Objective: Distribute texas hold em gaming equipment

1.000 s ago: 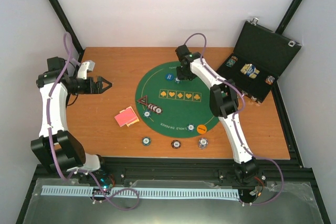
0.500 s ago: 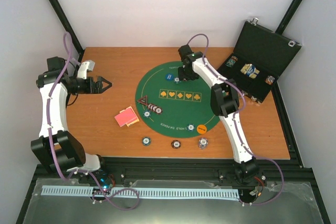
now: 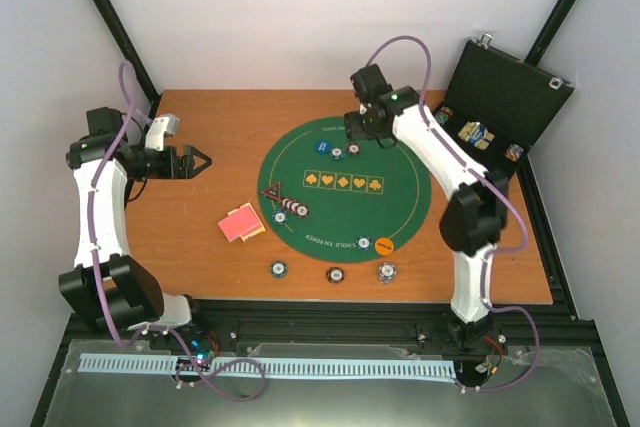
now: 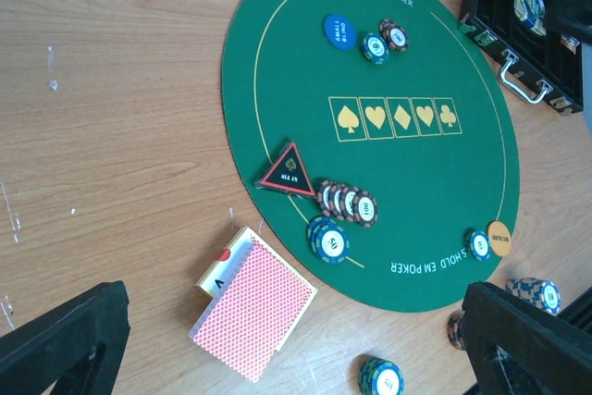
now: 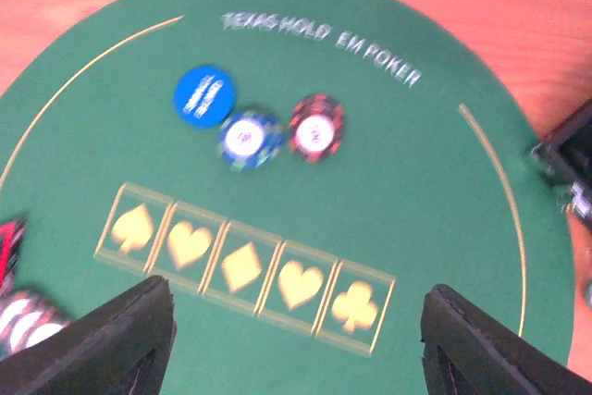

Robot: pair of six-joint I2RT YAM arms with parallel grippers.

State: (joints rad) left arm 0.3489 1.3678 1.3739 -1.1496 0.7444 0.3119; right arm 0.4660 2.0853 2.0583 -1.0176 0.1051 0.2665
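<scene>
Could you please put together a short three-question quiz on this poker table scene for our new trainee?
1. True or false: the card deck lies on the green mat.
2. Which piece sits right beside the blue small-blind disc? A) a blue chip B) an orange disc C) a black triangle
3. How many chip piles lie on the bare table between the mat and the arm bases?
Key: 1 false, it lies on the wood beside the mat; 2 A; 3 three.
</scene>
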